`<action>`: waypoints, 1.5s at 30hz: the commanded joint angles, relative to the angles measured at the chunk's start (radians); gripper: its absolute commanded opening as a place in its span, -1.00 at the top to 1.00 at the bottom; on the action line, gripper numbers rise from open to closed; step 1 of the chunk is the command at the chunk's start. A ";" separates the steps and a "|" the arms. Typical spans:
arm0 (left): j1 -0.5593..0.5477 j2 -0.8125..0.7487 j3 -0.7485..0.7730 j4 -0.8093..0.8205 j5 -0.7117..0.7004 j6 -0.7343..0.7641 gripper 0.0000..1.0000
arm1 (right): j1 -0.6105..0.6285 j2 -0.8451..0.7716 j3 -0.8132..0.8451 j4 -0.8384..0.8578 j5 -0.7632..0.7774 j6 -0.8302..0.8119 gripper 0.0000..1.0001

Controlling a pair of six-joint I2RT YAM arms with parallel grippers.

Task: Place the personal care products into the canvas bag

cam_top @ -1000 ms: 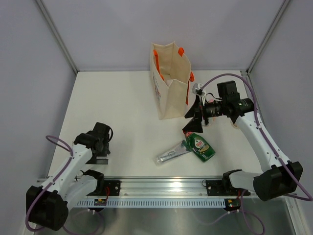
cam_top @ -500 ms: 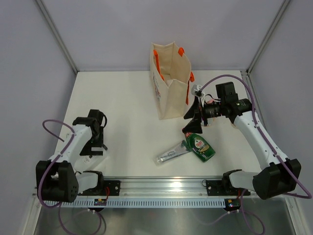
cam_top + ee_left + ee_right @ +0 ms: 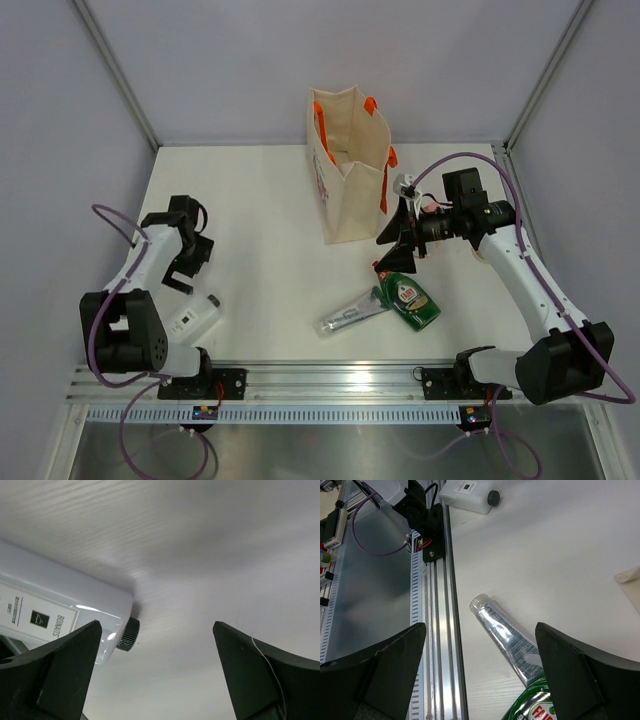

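Observation:
The canvas bag (image 3: 347,170) stands upright at the back middle, beige with orange handles. In front of it, to the right, lie a green bottle (image 3: 410,300) (image 3: 536,711) and a silvery tube (image 3: 352,312) (image 3: 506,636), side by side. My right gripper (image 3: 396,248) (image 3: 480,630) hangs open above them, holding nothing. A white bottle with a dark cap (image 3: 194,320) (image 3: 55,611) lies at the front left. My left gripper (image 3: 180,268) (image 3: 156,629) is open just behind it, the bottle's cap beside its left finger, apart from it.
The metal rail (image 3: 330,380) (image 3: 434,605) with both arm bases runs along the near table edge. Grey walls close the table at the back and sides. The white bottle (image 3: 468,493) also shows far off in the right wrist view.
My left arm has swung back and to the left, uncovering the white bottle lying on the table. The right arm has hardly moved. Both grippers stay open.

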 commanded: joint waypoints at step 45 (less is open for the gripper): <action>0.170 -0.026 -0.211 0.032 0.045 -0.537 -0.97 | -0.028 0.009 0.020 -0.092 -0.094 -0.087 -0.99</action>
